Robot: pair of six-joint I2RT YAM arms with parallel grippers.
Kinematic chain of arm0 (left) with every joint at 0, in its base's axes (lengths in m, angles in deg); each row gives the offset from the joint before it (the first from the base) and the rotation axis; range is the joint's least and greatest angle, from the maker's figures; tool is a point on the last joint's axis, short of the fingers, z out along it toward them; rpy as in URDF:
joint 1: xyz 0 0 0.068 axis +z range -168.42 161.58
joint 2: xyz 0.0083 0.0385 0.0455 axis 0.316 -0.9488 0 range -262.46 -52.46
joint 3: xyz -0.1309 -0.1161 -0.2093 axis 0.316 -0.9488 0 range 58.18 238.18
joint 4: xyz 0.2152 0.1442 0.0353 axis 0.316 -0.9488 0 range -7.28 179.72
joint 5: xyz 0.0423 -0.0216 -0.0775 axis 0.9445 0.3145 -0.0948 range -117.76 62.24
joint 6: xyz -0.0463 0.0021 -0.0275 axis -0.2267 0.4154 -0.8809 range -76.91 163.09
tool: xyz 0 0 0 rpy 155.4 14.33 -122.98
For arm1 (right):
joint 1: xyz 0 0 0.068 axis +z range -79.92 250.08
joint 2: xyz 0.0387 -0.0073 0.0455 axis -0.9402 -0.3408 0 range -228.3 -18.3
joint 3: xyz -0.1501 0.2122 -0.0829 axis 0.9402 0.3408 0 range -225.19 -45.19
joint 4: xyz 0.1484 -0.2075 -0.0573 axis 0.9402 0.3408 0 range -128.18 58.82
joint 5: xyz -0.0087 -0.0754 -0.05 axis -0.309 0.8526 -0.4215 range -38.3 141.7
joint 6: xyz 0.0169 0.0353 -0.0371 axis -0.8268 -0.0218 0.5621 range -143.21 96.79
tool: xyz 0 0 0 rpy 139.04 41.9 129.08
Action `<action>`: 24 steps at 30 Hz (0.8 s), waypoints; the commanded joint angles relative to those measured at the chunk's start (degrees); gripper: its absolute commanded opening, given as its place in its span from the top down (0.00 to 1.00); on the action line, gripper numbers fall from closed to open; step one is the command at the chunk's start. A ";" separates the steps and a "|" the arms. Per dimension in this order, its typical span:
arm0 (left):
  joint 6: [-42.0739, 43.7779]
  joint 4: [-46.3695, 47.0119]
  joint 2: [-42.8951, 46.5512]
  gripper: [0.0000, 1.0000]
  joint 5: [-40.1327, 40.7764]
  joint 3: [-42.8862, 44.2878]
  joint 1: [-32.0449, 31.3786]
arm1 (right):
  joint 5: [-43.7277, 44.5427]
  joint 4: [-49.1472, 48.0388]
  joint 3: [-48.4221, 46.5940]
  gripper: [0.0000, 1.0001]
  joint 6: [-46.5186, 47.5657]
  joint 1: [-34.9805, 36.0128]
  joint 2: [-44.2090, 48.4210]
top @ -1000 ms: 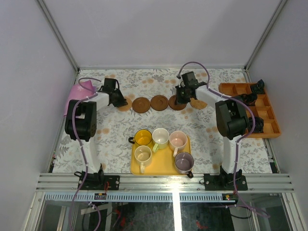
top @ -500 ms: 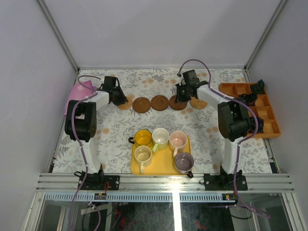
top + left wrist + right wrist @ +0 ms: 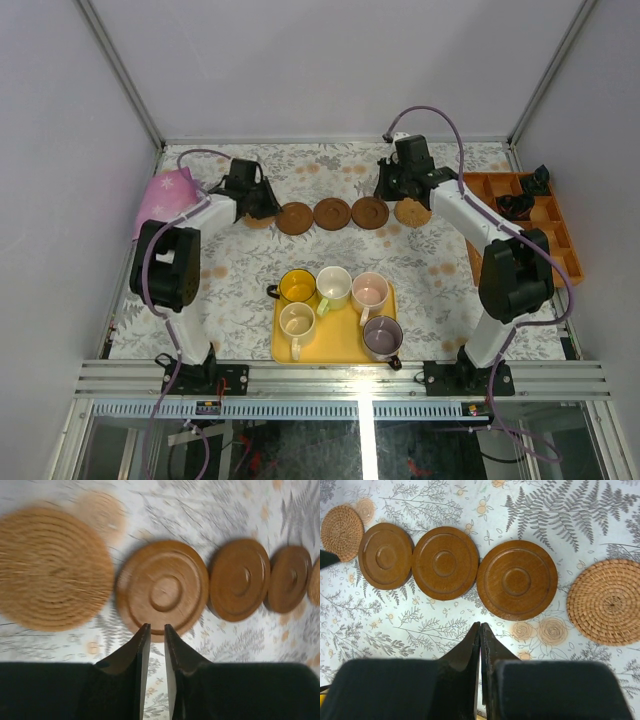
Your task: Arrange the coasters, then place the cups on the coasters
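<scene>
Five coasters lie in a row at the back of the table. A tan one is at the left end, then three dark brown ones, then a tan one. My left gripper hovers over the left end. In its wrist view its tips stand a narrow gap apart, holding nothing, over the near rim of a dark coaster, beside the tan coaster. My right gripper is shut and empty, just short of a dark coaster. Five cups, including a yellow one, sit on the yellow tray.
An orange divided tray holding small black objects stands at the right edge. A pink thing lies at the far left. Grey walls close in the table on three sides.
The left gripper has slid right toward the dark coasters. The right arm has swung its elbow outward to the right and its gripper has drawn back from the coaster row. The coasters look unmoved.
</scene>
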 commanded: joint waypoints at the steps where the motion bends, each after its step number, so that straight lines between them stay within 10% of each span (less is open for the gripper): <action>1: 3.38 2.39 -3.08 0.86 -3.58 0.90 -4.41 | 4.06 -1.69 1.45 1.00 -0.71 0.46 3.85; 24: 2.99 -3.81 -19.61 0.85 1.76 15.24 -6.24 | 7.38 -1.23 6.76 1.00 0.69 0.46 8.18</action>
